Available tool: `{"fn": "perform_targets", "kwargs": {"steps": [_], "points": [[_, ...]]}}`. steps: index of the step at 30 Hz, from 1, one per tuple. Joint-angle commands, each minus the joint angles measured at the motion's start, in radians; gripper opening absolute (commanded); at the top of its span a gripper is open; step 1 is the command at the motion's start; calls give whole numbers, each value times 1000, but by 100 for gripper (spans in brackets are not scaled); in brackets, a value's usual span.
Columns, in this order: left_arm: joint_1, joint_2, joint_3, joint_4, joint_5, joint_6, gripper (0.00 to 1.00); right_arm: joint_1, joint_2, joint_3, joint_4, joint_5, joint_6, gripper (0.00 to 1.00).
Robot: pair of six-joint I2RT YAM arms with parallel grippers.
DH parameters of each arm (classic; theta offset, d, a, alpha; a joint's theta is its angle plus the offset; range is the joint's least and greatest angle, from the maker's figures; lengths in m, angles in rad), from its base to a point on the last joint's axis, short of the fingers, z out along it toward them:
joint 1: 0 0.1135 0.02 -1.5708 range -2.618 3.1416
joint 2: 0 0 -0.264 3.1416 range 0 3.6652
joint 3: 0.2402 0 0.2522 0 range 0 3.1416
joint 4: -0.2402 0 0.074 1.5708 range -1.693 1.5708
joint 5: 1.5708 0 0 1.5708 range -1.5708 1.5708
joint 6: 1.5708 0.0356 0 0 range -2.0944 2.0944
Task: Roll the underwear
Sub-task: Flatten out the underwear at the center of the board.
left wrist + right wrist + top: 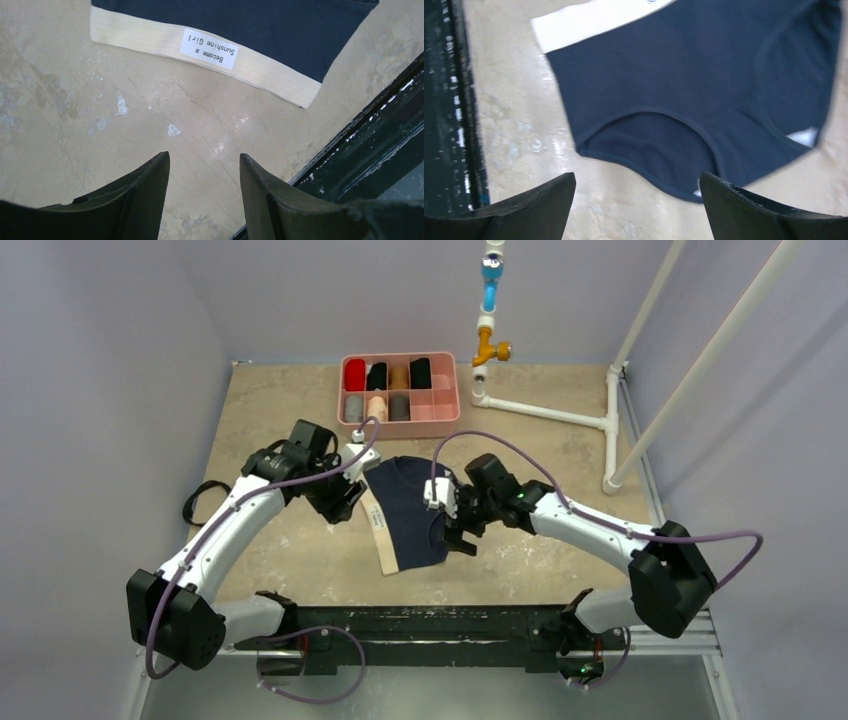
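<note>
The underwear [412,512] lies flat on the table between my two arms, dark navy with a cream band [377,528] along its left edge. In the left wrist view the band [150,37] carries a white printed label, and the navy cloth [260,25] lies beyond it. My left gripper [349,496] [204,164] hangs open just off the band, over bare table, with nothing between its fingers. My right gripper [457,532] [637,181] stands wide open at the garment's right side. Its fingertips are near the curved leg hem [664,150], not touching it.
A pink divided tray [443,408] holding several fabric rolls stands behind the underwear. A white pipe frame [560,416] runs along the back right. The black base rail [430,625] lines the near table edge. A black strap [200,502] lies at the left.
</note>
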Motion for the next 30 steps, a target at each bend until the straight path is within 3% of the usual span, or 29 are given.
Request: {"fn": "perform_targets", "kwargs": {"steps": [1,5,11,17,26,30], "points": [[83,-7,-14,64,52,-36,53,116,65,47,-44,21,-52,93],[142,22,6,60,49,-55,52,190,128,53,-37,63,-67,86],[154,64,-3,130,42,-83,52,206,221,90,-31,66,-67,70],[153,265,145,165,58,-173,52,210,259,111,-120,34,-85,56],[138,642,457,163,302,-379,52,211,164,45,-258,27,-103,51],[80,734,524,188,297,-426,52,210,113,34,-256,47,-84,51]]}}
